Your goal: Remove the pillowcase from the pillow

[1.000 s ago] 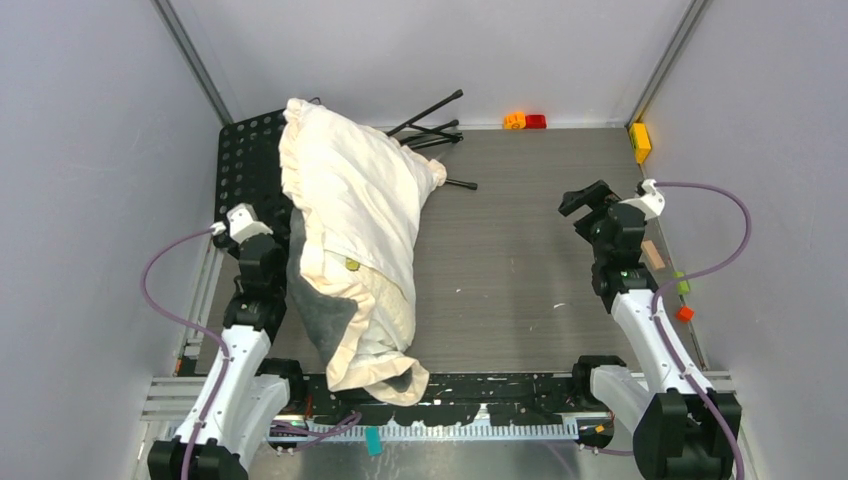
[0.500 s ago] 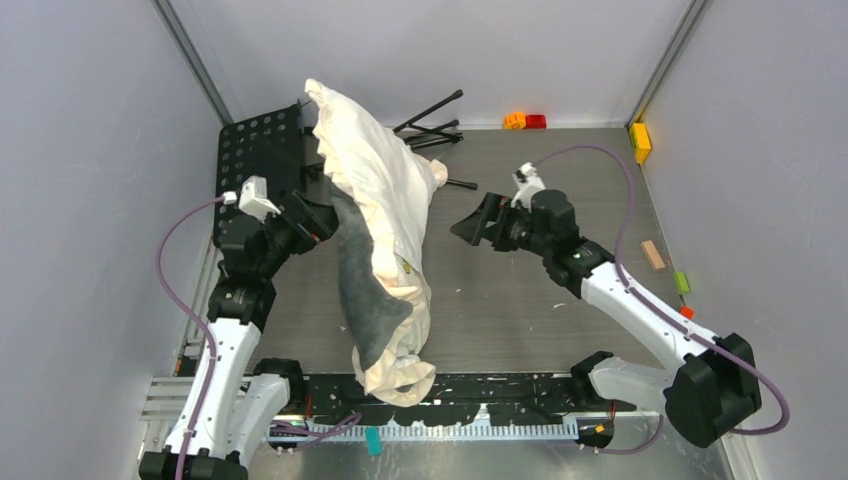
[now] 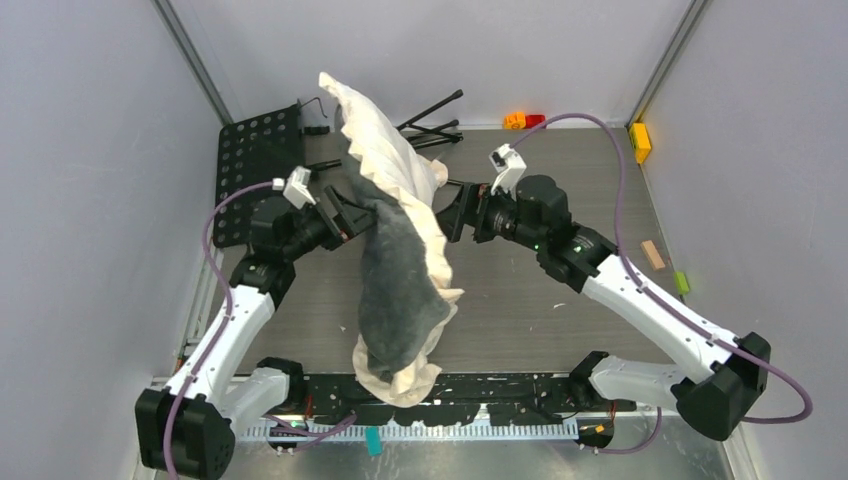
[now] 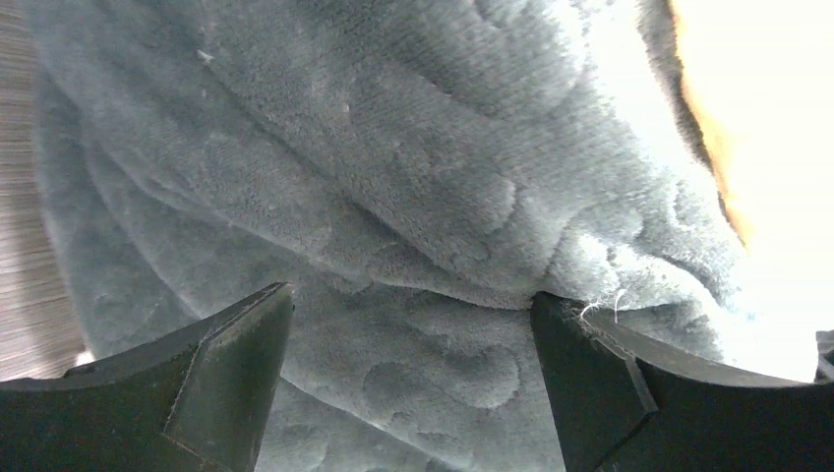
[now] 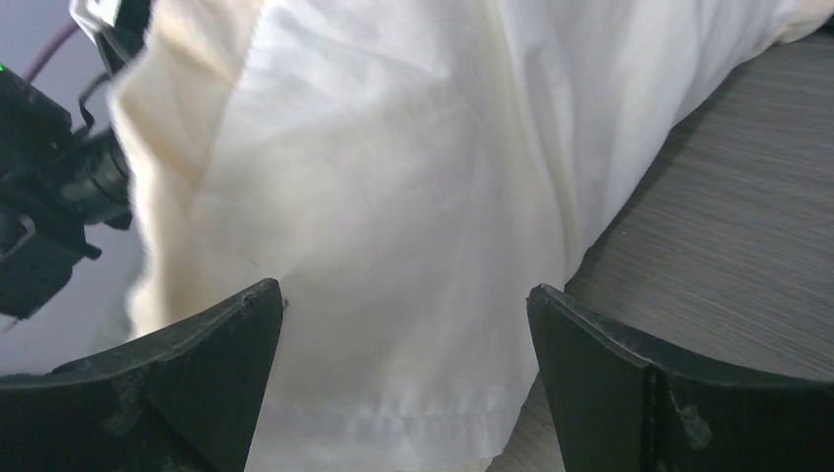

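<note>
Pillowcase [image 3: 395, 165] tipped on edge mid-tabletop [image 3: 540, 300], between both arms. Left jaws apart against the grey plush side [image 3: 400, 290], right jaws apart facing cream cloth. I worry either bite takes padding with the cover and drags everything, or topples it.

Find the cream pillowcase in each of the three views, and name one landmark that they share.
Top external: the pillowcase runs down the centre, between the two arms.
Left wrist: only a bright strip at the upper right, beside grey plush.
Right wrist: it fills the centre and left.
Shared landmark: the wood-grain table, at the left edge of the left wrist view and on the right of the right wrist view.
</note>
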You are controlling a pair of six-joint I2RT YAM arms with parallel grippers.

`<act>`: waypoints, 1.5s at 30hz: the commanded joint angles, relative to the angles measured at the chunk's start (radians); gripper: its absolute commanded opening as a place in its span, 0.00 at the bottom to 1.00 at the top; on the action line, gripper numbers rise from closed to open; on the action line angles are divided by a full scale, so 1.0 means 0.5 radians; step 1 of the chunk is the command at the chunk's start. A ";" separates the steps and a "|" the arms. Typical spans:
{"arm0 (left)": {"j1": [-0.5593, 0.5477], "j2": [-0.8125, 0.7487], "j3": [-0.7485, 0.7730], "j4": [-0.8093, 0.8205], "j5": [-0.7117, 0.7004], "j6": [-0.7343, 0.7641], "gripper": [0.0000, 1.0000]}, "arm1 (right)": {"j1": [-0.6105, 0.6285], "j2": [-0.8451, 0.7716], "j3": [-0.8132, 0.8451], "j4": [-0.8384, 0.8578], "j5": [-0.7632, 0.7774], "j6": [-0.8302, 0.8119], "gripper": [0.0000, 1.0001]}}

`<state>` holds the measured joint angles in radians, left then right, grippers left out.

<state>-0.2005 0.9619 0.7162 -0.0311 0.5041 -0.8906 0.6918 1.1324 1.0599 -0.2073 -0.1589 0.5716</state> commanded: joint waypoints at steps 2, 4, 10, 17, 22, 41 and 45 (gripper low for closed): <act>-0.346 0.133 0.138 0.160 -0.057 0.051 0.92 | -0.001 -0.204 0.220 -0.465 0.572 -0.075 0.99; -0.479 0.195 0.147 0.147 -0.081 0.110 0.92 | -0.001 -0.325 0.189 -0.604 0.852 -0.061 0.99; -0.556 0.231 0.246 -0.414 -0.182 0.479 0.90 | -0.002 -0.734 -0.024 -0.714 1.362 -0.093 0.99; -0.556 -0.241 0.359 -0.987 -0.762 0.826 0.95 | -0.002 -0.597 0.080 -0.956 1.238 -0.120 0.99; -0.556 -0.322 0.465 -1.320 -0.845 0.904 0.96 | -0.003 -0.427 0.069 -1.110 1.251 -0.033 0.99; -0.558 -0.134 -0.147 -0.901 -0.013 0.552 0.89 | -0.003 -0.659 -0.713 -1.240 0.874 0.766 1.00; -0.559 -0.095 -0.365 -0.510 0.178 0.359 0.89 | -0.002 -0.557 -0.837 -1.002 0.632 0.707 0.94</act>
<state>-0.4805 0.9104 0.6056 -0.5117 0.4549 -0.6064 0.6914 0.8104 0.6765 -0.8616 0.2848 0.8951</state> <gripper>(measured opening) 0.892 0.989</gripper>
